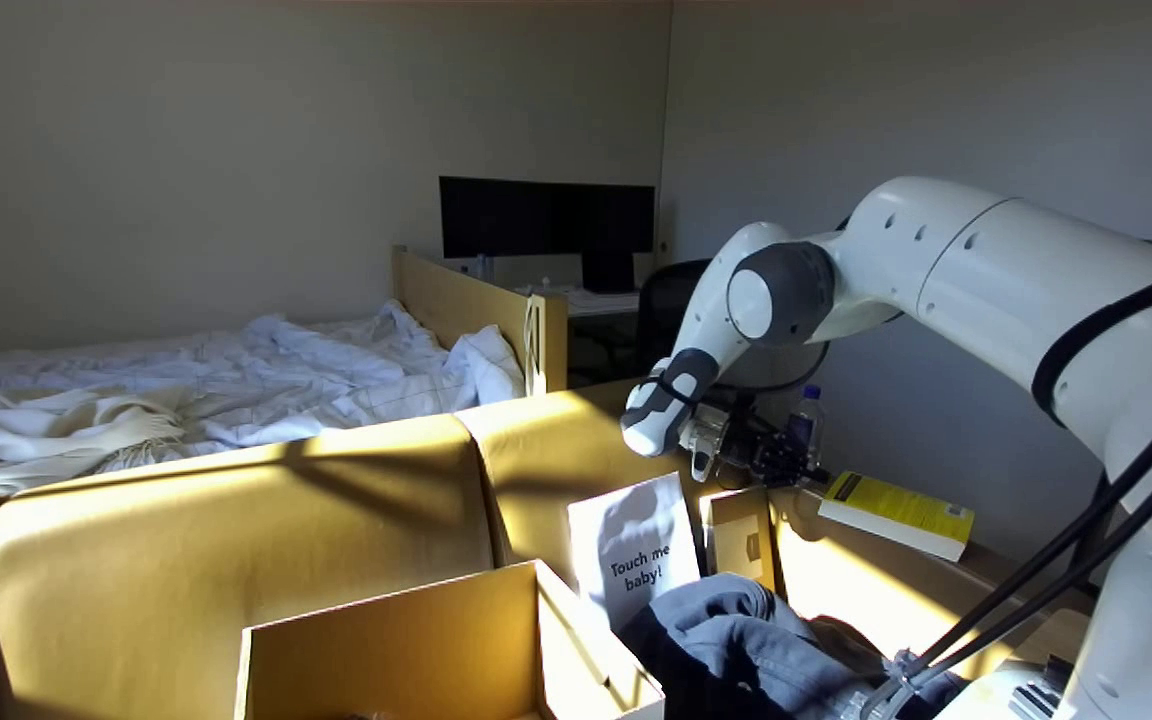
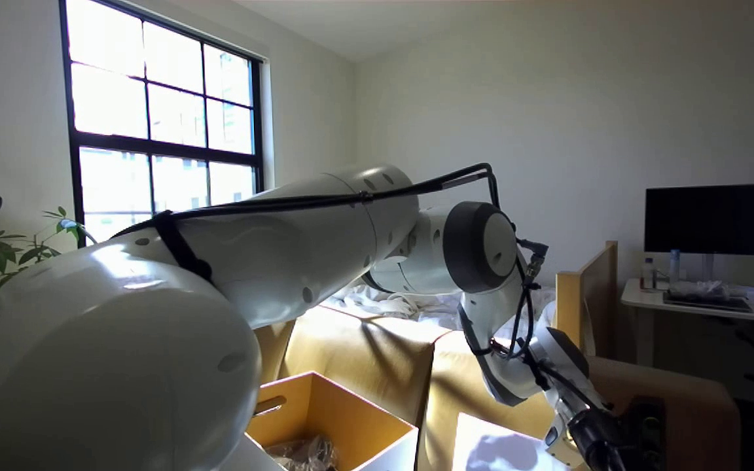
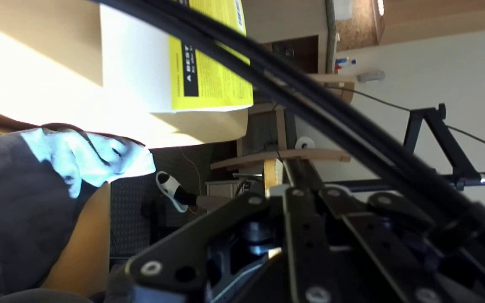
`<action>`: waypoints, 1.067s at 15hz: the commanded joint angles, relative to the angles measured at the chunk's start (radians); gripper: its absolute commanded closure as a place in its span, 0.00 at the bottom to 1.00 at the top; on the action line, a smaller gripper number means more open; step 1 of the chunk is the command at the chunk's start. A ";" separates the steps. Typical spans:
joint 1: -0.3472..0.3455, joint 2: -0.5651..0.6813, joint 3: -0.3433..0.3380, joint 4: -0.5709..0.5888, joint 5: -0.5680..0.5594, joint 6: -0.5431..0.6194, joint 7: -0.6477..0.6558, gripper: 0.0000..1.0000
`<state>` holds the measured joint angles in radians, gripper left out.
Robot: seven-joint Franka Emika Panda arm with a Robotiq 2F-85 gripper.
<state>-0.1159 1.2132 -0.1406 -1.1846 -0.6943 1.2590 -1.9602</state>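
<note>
My gripper [image 3: 303, 168] is shut, with its fingertips together and nothing visible between them. In an exterior view the gripper [image 1: 806, 470] hangs just above the sofa's armrest, close to the left end of a thick yellow book [image 1: 901, 505] lying there. I cannot tell whether it touches the book. A clear bottle [image 1: 806, 420] with a blue cap stands behind the gripper. The book [image 3: 213, 75] also shows in the wrist view, apart from the fingers. In an exterior view the gripper [image 2: 603, 445] is dark and its tips are hard to make out.
A white sheet reading "Touch me baby!" [image 1: 636, 560] and a small brown box [image 1: 741, 540] lean on the sofa back [image 1: 236, 540]. Dark cloth [image 1: 736, 640] lies below them. A large open box [image 2: 364, 418] holds crumpled plastic. Cables [image 3: 352, 134] cross the wrist view.
</note>
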 commanded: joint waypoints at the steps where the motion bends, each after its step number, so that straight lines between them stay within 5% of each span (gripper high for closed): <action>1: 0.008 -0.186 0.047 -0.226 -0.116 0.138 -0.058 1.00; 7: -0.014 -0.421 0.082 -0.467 -0.303 0.395 -0.082 1.00; 16: -0.082 -0.794 0.041 -0.886 -0.642 0.908 0.011 1.00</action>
<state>-0.1670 0.5893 -0.0907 -1.8765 -1.2218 2.0091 -2.0059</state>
